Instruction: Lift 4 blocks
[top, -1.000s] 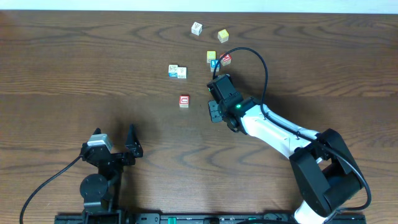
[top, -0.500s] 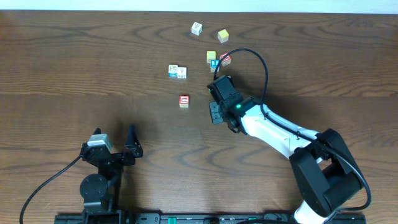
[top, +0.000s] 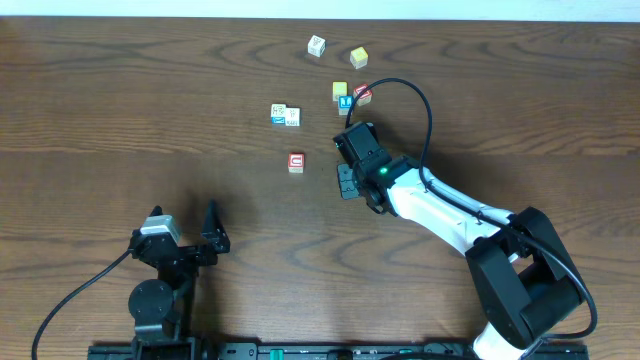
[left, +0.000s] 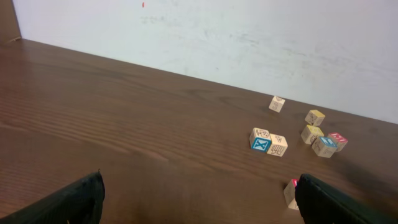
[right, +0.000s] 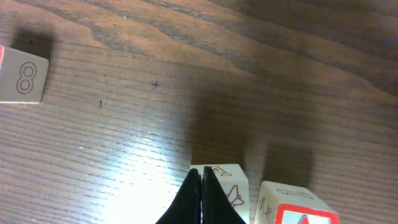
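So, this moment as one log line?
right hand: shut, empty, near pale block | left hand: open, empty | lifted: nothing

The number 8 stands on the side of one wooden block (right: 22, 79). The top of a red letter A shows on the red-framed block (right: 297, 214).

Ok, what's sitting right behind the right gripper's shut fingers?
A pale block with a butterfly drawing, the red-framed block beside it. The fingers cover the pale block's near corner; contact cannot be told.
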